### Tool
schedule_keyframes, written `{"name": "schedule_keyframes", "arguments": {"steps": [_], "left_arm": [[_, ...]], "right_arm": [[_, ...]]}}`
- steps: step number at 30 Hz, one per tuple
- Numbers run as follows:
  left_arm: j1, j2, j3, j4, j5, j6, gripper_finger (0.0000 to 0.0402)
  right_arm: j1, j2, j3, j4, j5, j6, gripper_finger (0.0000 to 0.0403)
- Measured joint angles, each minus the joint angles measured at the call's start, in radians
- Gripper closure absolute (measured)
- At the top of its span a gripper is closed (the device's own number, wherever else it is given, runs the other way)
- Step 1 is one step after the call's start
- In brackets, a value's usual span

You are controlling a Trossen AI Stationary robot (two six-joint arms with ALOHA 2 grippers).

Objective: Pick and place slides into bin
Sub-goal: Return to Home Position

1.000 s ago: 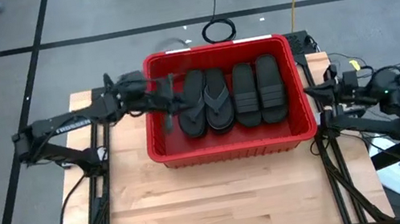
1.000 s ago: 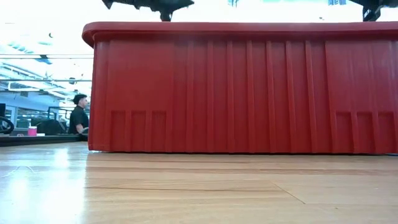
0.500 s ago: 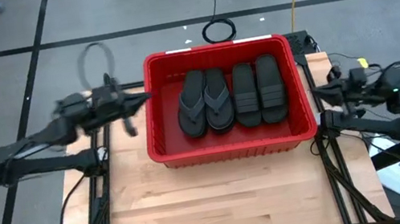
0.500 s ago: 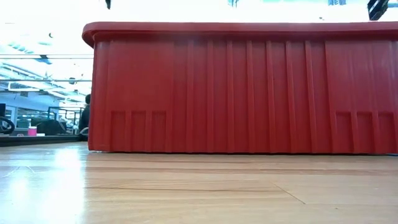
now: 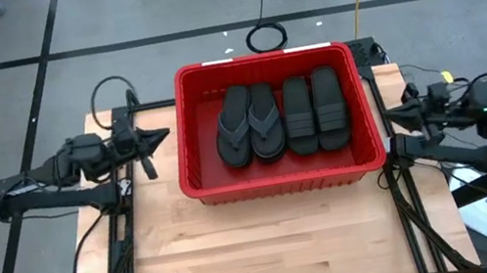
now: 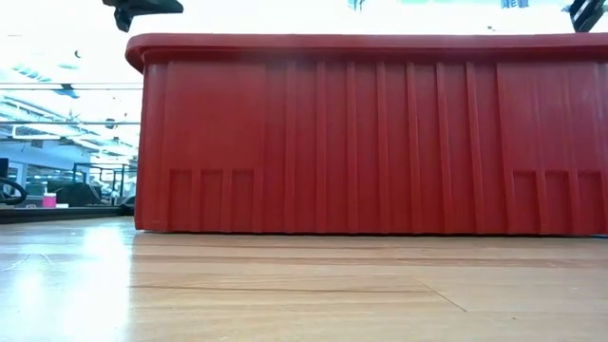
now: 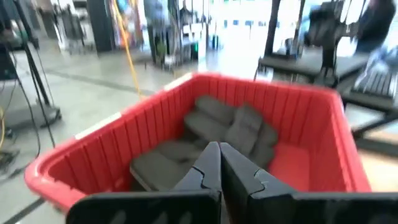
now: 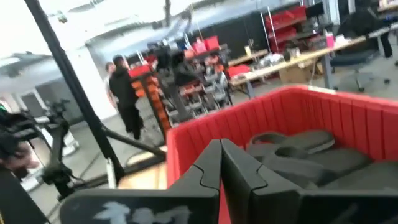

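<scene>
Now that the left gripper [image 5: 153,142] has drawn back from over the large red ribbed plastic bin [image 5: 282,186] to just beside its left wall, the high view shows two black flip-flops and two flat black rubber slides [image 5: 280,118] side by side inside the bin and none outside; the right gripper [image 5: 396,111] waits beside the bin's right wall. The low view shows only the bin's wall. Each wrist view shows its own fingers pressed together, holding nothing. Placing looks finished.
</scene>
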Motion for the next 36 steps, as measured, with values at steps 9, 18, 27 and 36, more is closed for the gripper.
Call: {"name": "schedule_keyframes", "arguments": {"steps": [9,18,27,36], "left_arm": [[0.001,-0.077,-0.255,0.432,0.040,-0.034,0.0402],[0.025,-0.077,-0.279,0.453,0.009,0.037,0.0402],[0.097,-0.091,-0.279,0.436,0.047,0.027,0.0401],[0.063,-0.049,-0.391,0.586,0.110,-0.110,0.0401]], "right_arm": [[0.001,0.000,-0.204,0.298,-0.035,0.029,0.0403],[0.001,0.000,-0.327,0.470,-0.086,0.077,0.0403],[0.002,-0.001,-0.448,0.632,-0.161,0.151,0.0403],[0.002,-0.001,-0.449,0.603,-0.136,0.108,0.0403]]}}
